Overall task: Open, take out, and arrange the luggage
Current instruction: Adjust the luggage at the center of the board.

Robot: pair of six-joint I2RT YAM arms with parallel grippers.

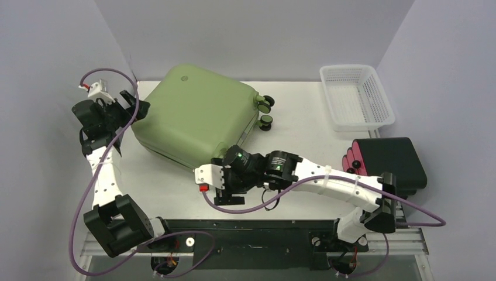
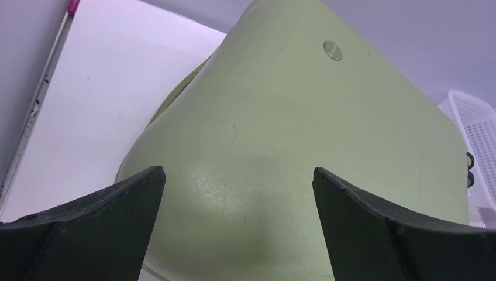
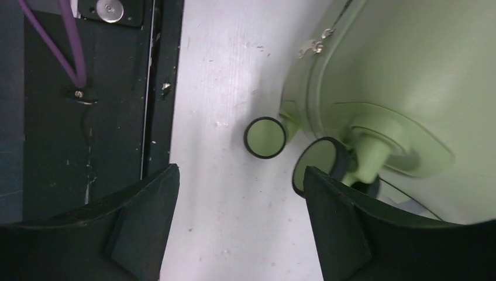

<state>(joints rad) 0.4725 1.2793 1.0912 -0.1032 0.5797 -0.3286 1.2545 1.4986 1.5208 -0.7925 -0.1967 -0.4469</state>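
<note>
The luggage (image 1: 196, 114) lies flat on the table (image 1: 304, 129), at about 10 o'clock from the table's middle. The basket (image 1: 355, 96) sits at 2 o'clock, well apart from the luggage. The smaller case (image 1: 392, 161) sits at 3 o'clock, just before the basket. The left gripper (image 2: 237, 175) is at the luggage's 9 o'clock edge. The right gripper (image 3: 240, 172) is at its 5 o'clock corner, beside two wheels (image 3: 266, 137).

Soft, even overhead light filled the scene, bright without harsh glare. The luggage (image 1: 196, 114) cast only a faint shadow on the table (image 1: 304, 117) along its near edge. In the left wrist view, the close fingers (image 2: 374, 228) looked dark and slightly soft.
</note>
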